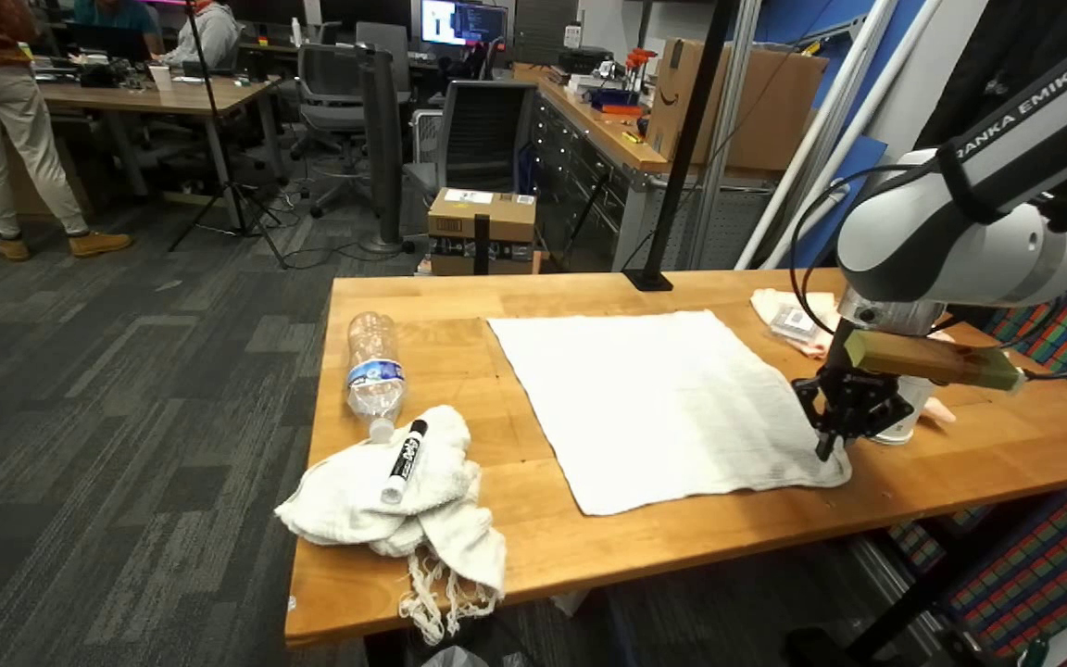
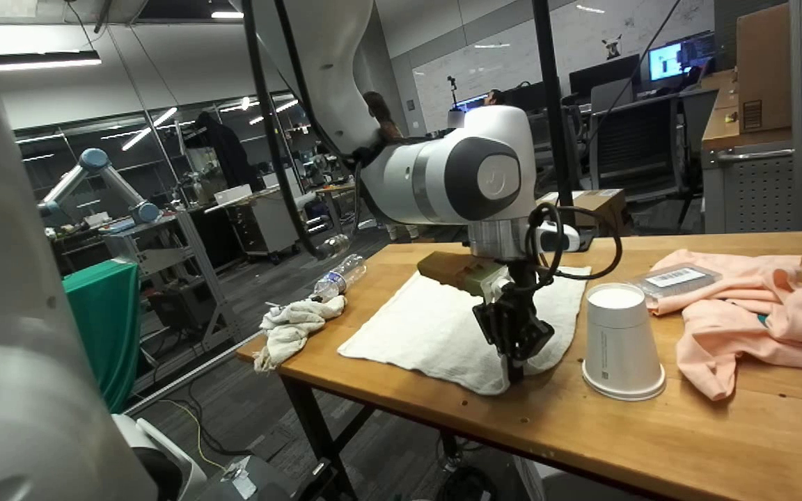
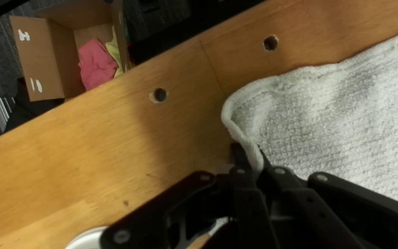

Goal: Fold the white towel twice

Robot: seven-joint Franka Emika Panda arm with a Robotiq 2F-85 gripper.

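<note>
The white towel (image 1: 645,408) lies spread flat on the wooden table in both exterior views (image 2: 429,330). Its near corner by the robot is slightly raised and wrinkled. My gripper (image 1: 828,446) points down at that corner, close to the table's edge, and shows there too in an exterior view (image 2: 514,367). In the wrist view, the gripper's fingers (image 3: 252,157) are closed around the towel's rolled edge (image 3: 323,124), with the fabric pinched between them. The fingertips' lower ends are partly hidden by the towel.
A white cup (image 2: 620,341) stands upside down close beside the gripper. Peach cloths (image 2: 777,327) and a clear box (image 2: 676,277) lie beyond it. A plastic bottle (image 1: 374,371) and a crumpled off-white cloth (image 1: 376,509) with a marker (image 1: 404,461) lie at the opposite end. A black post (image 1: 649,278) stands at the edge.
</note>
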